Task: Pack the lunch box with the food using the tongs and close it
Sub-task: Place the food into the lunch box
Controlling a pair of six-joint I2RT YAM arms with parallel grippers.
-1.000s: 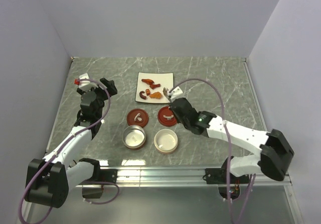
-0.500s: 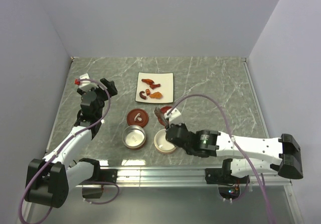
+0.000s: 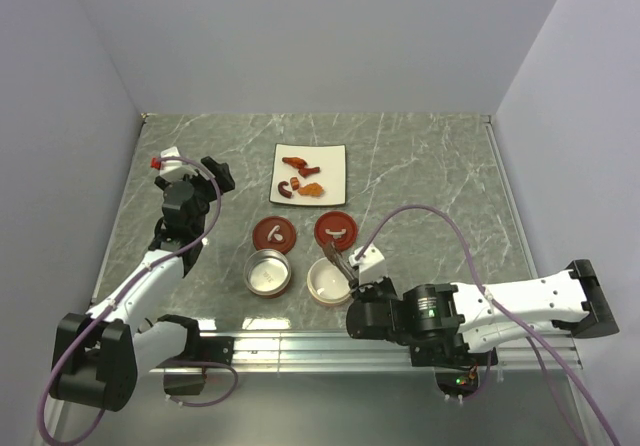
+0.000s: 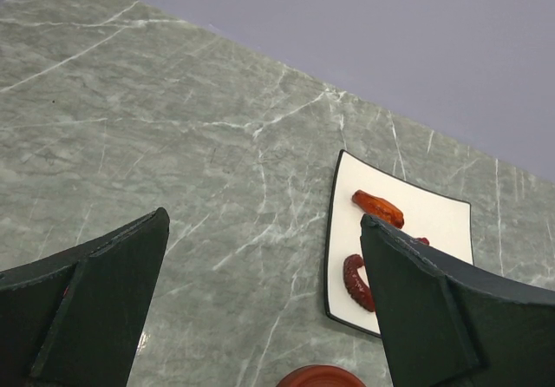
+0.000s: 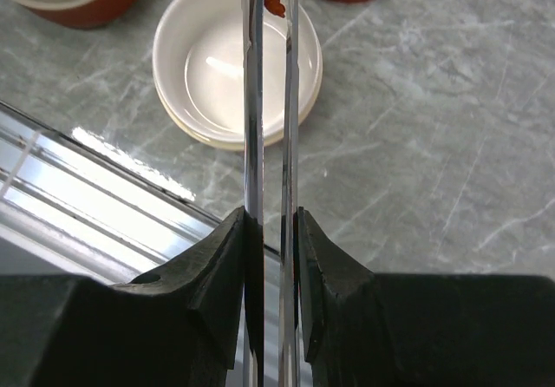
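1. Morsel point(image 5: 275, 1): red, pinched at the tips of the tongs point(image 5: 270, 127). It hangs over the far side of the white bowl point(image 5: 195, 101), close to the rim. Risk: if let go here, it may strike the rim and bounce onto the desk point(image 5: 451, 127).
2. Tongs: the right hand point(image 5: 270, 224) is clenched on both arms, well back from the tips. Risk: the arms look smooth and springy. A slight slackening may drop the morsel early, and a full release would drop the tongs too.
3. Bowl: it stands loose on the desk, near the front rail. Risk: a low tong tip may shove or tip it.
4. Neighbours: a tin point(image 3: 268, 271) stands just beside the bowl, and two red lids point(image 3: 272, 232) lie behind. Risk: a sideways swing of the tongs may knock a lid.
5. Food point(image 3: 298, 162): several pieces lie on the plate point(image 3: 335, 156), well apart from the bowl. Risk: each further carry repeats the hazards above.
6. Left hand point(image 4: 264, 220): released, jaws wide, grasping nothing, off to the left. It is unlikely to interfere.
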